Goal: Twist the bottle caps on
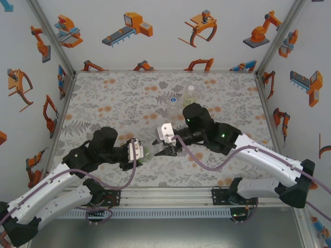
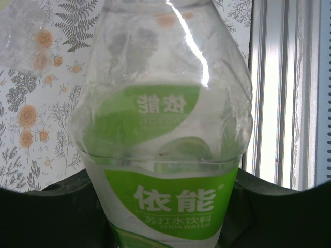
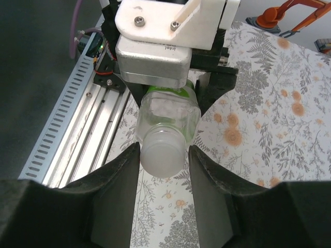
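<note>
One green bottle (image 2: 165,155) is clamped in the left gripper (image 1: 140,153); the right gripper (image 3: 163,161) is closing around its cap (image 3: 161,149). Two other bottles (image 1: 190,94) wait behind.

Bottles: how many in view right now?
3. A green-labelled bottle held in the left hand near the front; a pale yellow bottle and a colourless bottle standing together at the far middle. More could hide under the arms.

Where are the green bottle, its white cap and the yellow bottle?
green bottle (image 2: 170,204): left wrist view, on its green label.
cap (image 3: 162,155): right wrist view, on its end face.
yellow bottle (image 1: 190,98): top view, on its body.
</note>
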